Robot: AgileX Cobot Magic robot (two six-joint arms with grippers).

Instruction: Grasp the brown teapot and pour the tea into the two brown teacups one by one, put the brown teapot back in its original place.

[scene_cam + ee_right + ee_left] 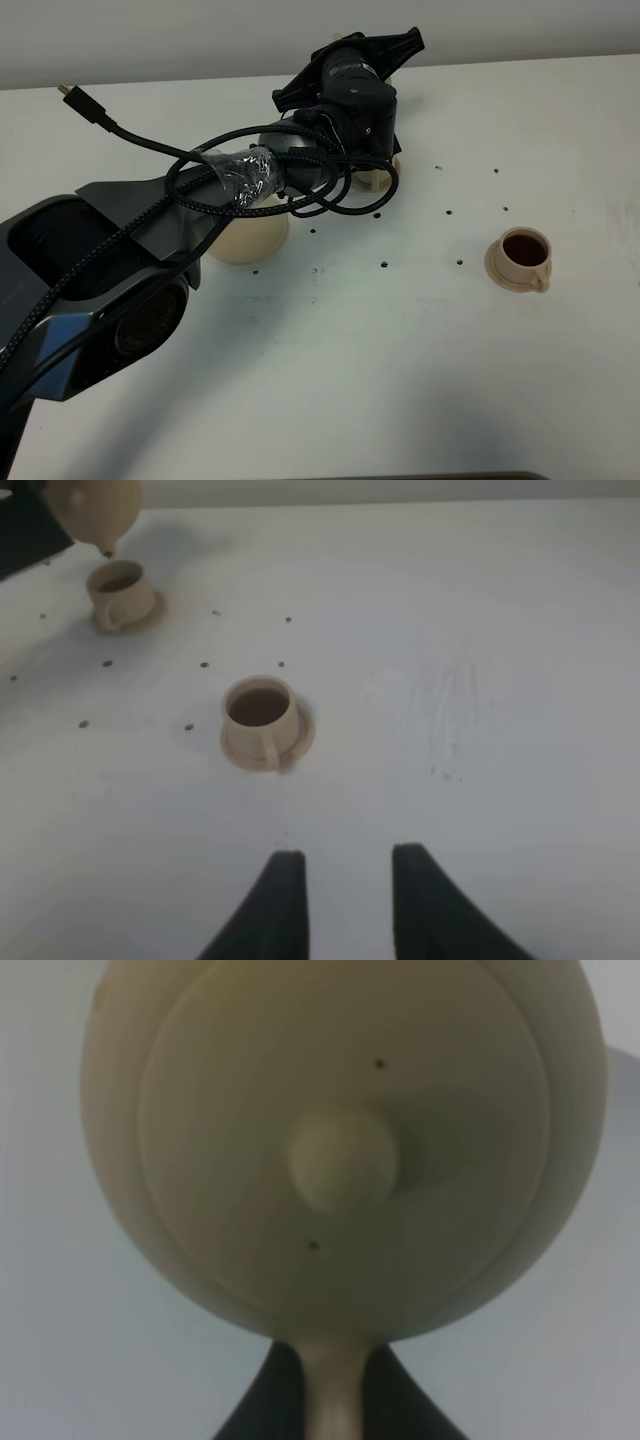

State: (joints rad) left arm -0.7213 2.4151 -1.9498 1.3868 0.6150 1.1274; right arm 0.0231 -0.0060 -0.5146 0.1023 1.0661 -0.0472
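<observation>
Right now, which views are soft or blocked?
Left wrist: the teapot fills the frame, blurred, too close to focus. Exterior high: sharp, but the left arm hides much of the table. Right wrist: mildly soft, even light, both teacups readable.

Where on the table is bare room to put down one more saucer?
Free: the wide near part of the table, in front of the full cup. Crowded: the far middle, where the teapot hangs over the second cup.
</observation>
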